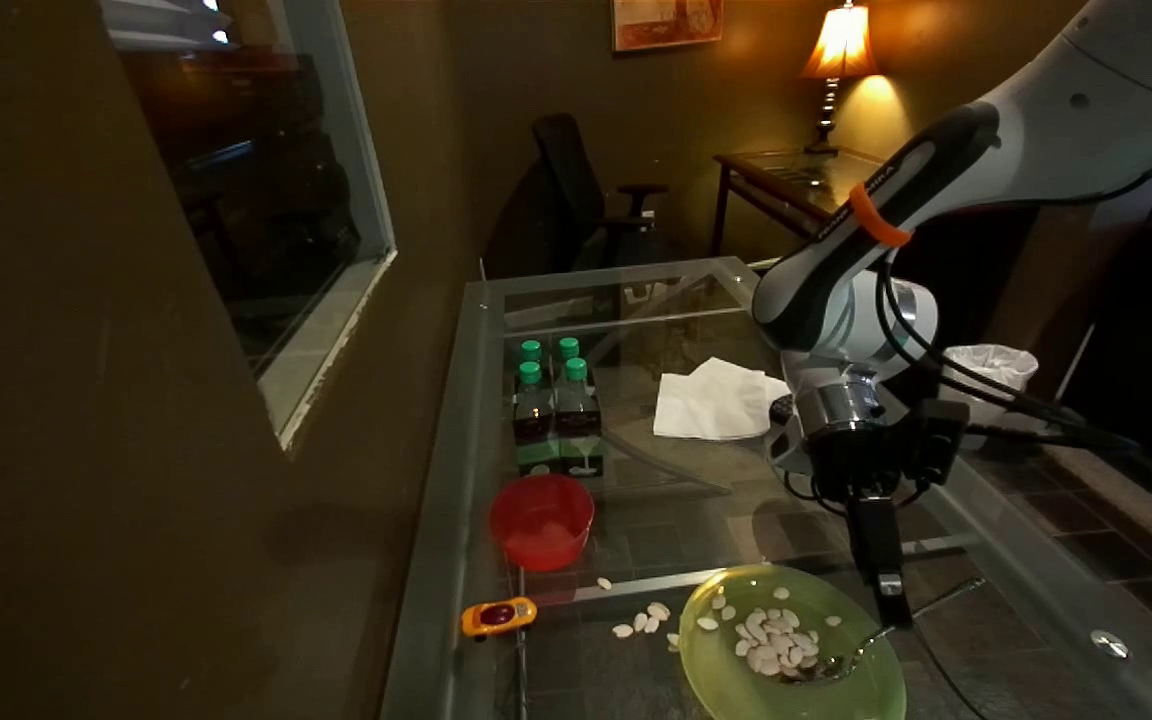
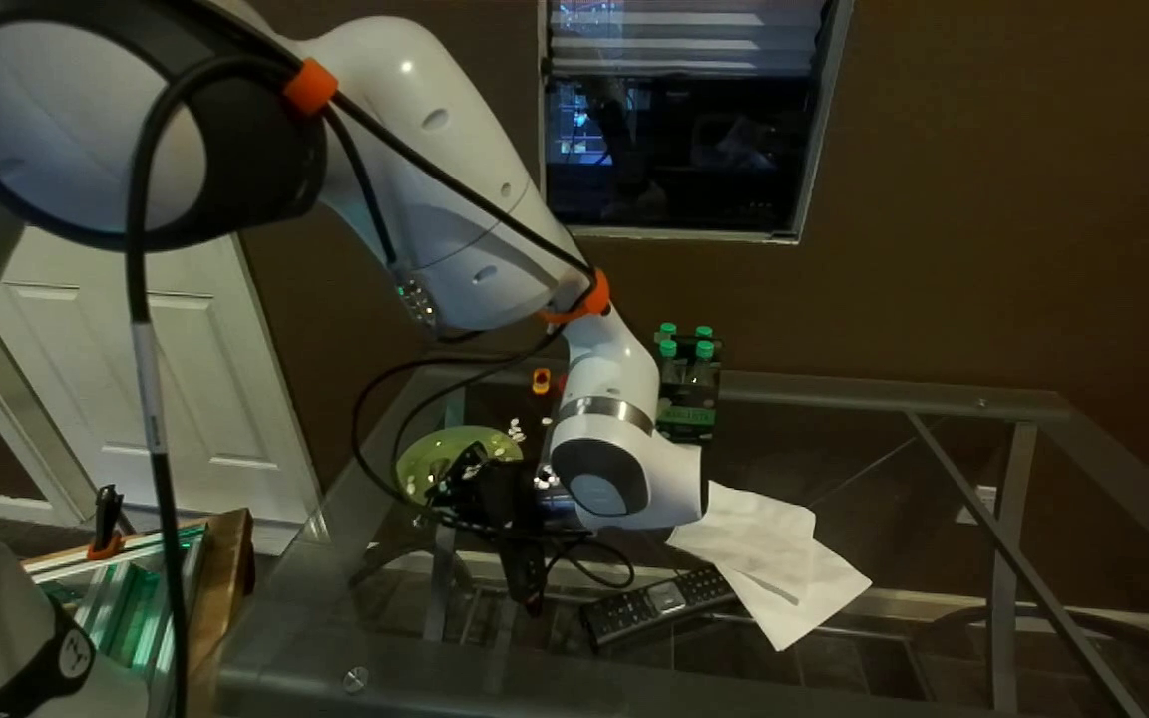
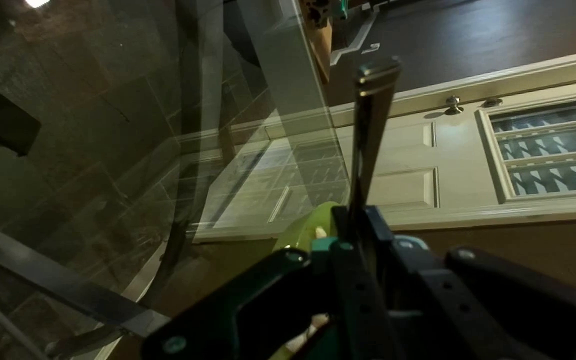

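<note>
A lamp (image 1: pixel 839 50) glows near the brown wall (image 1: pixel 696 120).

I am carrying "FRAN" and "MIKA" on my arm (image 1: pixel 996 165), either side of its orange band (image 1: pixel 877 217); in an exterior view, below and right of that band, a bottle carton (image 2: pixel 687 419) is faintly reading "MARGARITA".

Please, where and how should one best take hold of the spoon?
Probably by the spoon handle, from above: it is slim and reaches past the plate, while the head lies among the white bits. The gripper is shut on the handle.
</note>
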{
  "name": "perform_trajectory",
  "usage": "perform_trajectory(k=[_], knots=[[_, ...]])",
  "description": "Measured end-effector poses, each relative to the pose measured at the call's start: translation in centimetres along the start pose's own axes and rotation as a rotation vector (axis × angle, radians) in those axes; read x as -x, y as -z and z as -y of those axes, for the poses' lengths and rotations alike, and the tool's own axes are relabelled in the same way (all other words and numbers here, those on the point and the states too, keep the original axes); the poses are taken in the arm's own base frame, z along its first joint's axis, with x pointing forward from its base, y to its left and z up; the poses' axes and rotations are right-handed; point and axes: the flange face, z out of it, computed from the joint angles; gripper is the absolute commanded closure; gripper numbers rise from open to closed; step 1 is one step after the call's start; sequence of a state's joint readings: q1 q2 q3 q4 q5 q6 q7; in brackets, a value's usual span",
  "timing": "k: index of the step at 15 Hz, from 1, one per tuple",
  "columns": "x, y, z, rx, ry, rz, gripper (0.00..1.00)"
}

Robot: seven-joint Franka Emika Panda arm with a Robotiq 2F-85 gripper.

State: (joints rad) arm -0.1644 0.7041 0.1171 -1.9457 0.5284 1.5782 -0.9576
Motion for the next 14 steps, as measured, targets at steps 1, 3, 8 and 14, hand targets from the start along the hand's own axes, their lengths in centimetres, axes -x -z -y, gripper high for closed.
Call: perform_trajectory(k=[1,3,8,14], knots=[[-0.06,0.09,-0.09,0.008,0.000,-0.006,0.98],[-0.23,0.35,-0.33,0.032,0.000,-0.022,0.98],[-0.47,0.67,-0.54,0.060,0.002,-0.042,0.98],[-0.59,0.71,-0.51,0.066,0.004,-0.045,0.98]])
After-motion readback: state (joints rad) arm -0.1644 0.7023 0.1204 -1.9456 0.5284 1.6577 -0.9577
